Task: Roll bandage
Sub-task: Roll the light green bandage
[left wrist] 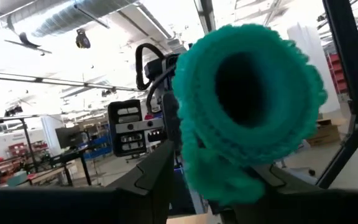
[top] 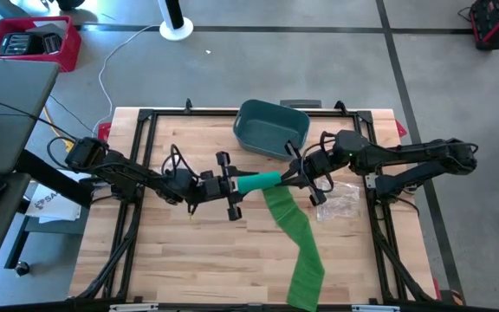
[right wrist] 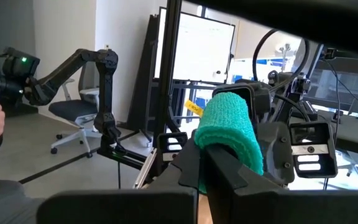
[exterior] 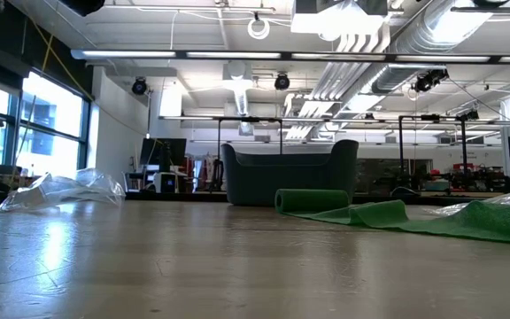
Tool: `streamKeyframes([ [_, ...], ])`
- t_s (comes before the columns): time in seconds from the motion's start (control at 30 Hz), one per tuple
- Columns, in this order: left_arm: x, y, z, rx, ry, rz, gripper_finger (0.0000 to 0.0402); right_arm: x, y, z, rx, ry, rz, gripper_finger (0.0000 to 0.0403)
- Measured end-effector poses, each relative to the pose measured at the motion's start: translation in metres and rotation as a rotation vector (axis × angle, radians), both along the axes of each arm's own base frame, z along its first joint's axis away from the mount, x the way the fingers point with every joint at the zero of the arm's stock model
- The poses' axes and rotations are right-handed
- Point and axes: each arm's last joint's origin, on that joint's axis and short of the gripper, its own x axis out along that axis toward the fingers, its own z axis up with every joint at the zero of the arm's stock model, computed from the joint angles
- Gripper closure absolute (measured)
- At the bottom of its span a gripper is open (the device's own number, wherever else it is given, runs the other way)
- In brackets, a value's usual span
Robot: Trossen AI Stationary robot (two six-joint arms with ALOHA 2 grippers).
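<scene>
Both pincers (top: 239, 184) (top: 286, 178) apparently pinching opposite ends of green bandage roll (top: 260, 181).

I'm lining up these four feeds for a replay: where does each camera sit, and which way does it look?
High: overhead, straight down; both arms, the left gripper and right gripper on the bandage roll.
Low: table height, looking level; bin, another bandage, no arm.
Left wrist: down the roll's hollow end, own fingers beside it.
Right wrist: roll's other end.
Shared: the roll, all but low.
</scene>
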Motion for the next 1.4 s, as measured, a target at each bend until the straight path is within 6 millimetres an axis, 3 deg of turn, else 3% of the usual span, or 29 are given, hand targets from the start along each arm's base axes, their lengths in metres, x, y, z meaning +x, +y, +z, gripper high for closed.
streamKeyframes([
  [0.27,-0.001,0.001,0.002,0.007,-0.014,0.037,0.0391,0.0,0.0,0.001,0.001,-0.009,-0.002,0.0402],
  [0.63,0.003,0.001,-0.009,-0.039,0.096,0.014,0.04,0.0,0.0,0.002,-0.035,-0.036,-0.01,0.0402],
  [0.97,0.002,-0.012,-0.012,-0.035,0.121,-0.073,0.0401,0.002,-0.004,-0.003,-0.08,-0.004,-0.196,0.0402],
  [1.4,0.004,-0.006,-0.017,-0.078,0.167,-0.021,0.0401,0.001,0.024,-0.001,-0.2,-0.081,-0.173,0.0402],
])
